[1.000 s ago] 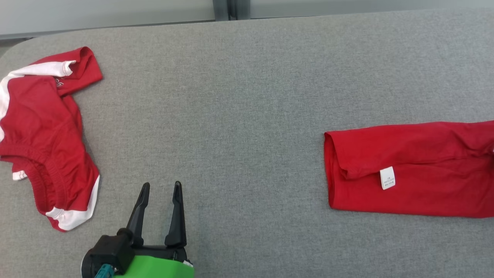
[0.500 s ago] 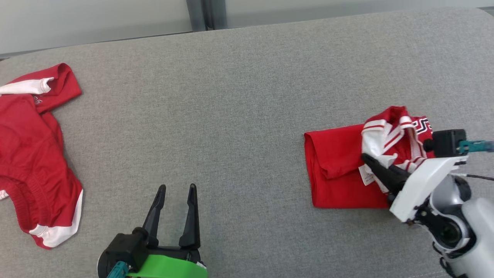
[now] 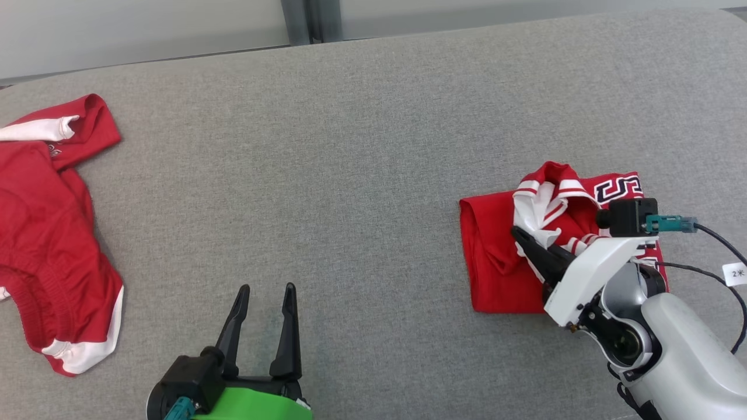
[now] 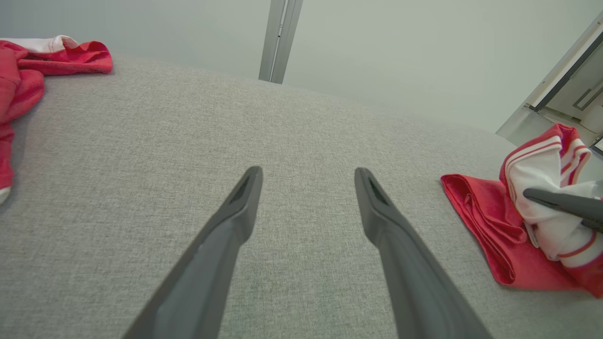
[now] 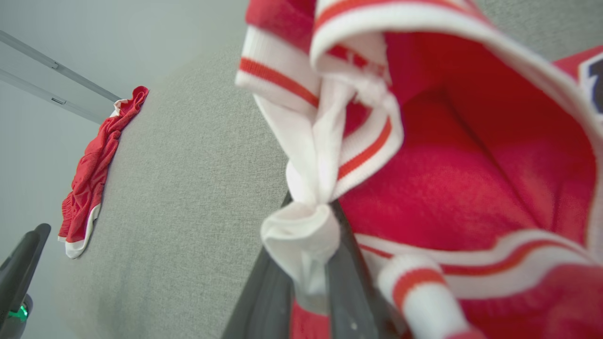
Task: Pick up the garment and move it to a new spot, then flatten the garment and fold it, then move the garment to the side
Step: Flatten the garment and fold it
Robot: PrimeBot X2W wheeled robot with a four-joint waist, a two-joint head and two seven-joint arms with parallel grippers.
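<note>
The garment (image 3: 490,256) is a red jersey lying folded at the right of the grey cloth surface (image 3: 362,175). Black, white-outlined lettering (image 3: 618,188) shows on its upturned flap. My right gripper (image 3: 523,239) is shut on a bunch of the jersey's white, red-striped trim (image 5: 325,155) and holds it raised over the folded red part. The left wrist view shows the garment (image 4: 476,207) at its right, with the right gripper (image 4: 532,194) in the trim. My left gripper (image 3: 266,289) stands open and empty at the lower middle left, well apart from the jersey.
A second red piece of clothing with white panels (image 3: 52,233) lies crumpled at the far left edge. A pale wall with a grey post (image 3: 303,20) runs behind the surface. A black cable with a tag (image 3: 735,273) trails from the right arm.
The head camera shifted at first. Since half a second ago my right gripper has carried the striped trim leftward over the folded red part, turning the lettered face up. The left gripper has stayed put.
</note>
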